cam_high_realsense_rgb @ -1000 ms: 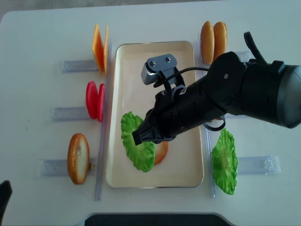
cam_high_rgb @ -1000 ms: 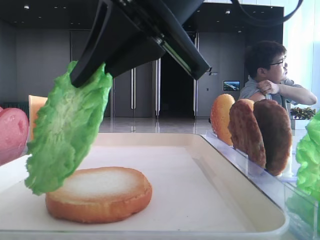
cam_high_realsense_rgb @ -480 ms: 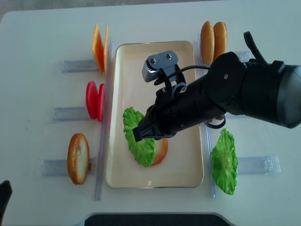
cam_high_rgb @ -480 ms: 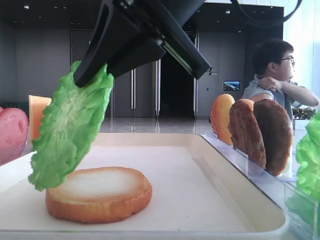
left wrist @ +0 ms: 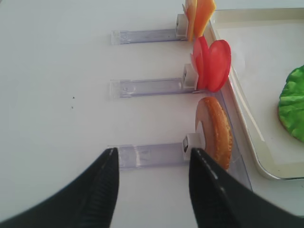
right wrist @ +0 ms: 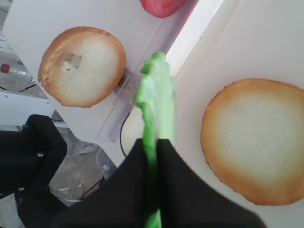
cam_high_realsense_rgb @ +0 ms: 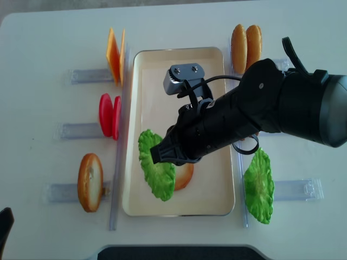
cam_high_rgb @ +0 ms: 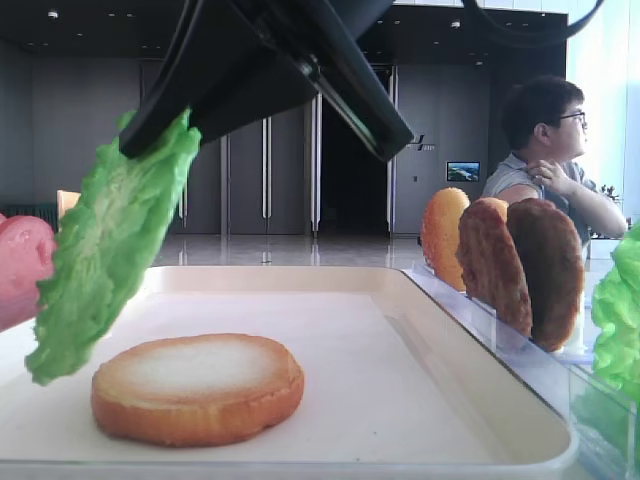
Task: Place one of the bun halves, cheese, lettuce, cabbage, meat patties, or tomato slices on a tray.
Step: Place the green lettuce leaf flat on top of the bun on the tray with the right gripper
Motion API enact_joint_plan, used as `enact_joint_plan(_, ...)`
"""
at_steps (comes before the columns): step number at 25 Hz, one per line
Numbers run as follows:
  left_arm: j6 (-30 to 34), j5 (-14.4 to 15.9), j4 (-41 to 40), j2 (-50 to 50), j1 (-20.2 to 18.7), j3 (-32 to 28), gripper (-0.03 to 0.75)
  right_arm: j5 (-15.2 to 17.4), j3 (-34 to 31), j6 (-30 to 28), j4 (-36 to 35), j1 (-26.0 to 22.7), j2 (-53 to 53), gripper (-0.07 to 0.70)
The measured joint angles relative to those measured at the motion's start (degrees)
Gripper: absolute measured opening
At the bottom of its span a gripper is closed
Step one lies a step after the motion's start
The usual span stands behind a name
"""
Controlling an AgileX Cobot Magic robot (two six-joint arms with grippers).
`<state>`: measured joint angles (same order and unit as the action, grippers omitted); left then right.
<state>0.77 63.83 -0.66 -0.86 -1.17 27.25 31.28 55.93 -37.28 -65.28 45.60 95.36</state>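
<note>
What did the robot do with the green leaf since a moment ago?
The right gripper kept the lettuce hanging in nearly the same place. It is still pinched, not let go. The bun half on the tray, the patties and the left gripper have not moved.

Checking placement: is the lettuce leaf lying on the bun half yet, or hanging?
Hanging: the lettuce dangles edge-down from the shut right gripper, clear of the bun half on the tray.
</note>
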Motion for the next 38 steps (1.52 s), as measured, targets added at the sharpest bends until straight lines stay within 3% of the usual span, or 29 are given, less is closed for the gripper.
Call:
enact_joint_plan(6,0.00,0.00,0.00,0.00,0.00,0.00,0.366,3.84,-0.45,-7.14,-8.98,-2.89,2.27,0.020)
enact_joint_plan(14,0.00,0.00,0.00,0.00,0.00,0.00,0.361,3.77,-1.41,-15.51,-13.99,-3.89,4.10,0.020)
enact_joint_plan(21,0.00,0.00,0.00,0.00,0.00,0.00,0.360,3.07,-4.10,-16.63,-13.64,-7.70,4.10,0.020)
enact_joint_plan(32,0.00,0.00,0.00,0.00,0.00,0.00,0.360,1.06,-4.66,-17.07,-13.04,-7.76,4.10,0.020)
enact_joint_plan(35,0.00,0.00,0.00,0.00,0.00,0.00,0.360,1.01,-4.66,-17.34,-12.68,-7.76,4.10,0.071)
enact_joint_plan(38,0.00,0.00,0.00,0.00,0.00,0.00,0.358,1.06,-4.66,-18.25,-12.37,-7.76,4.10,0.231)
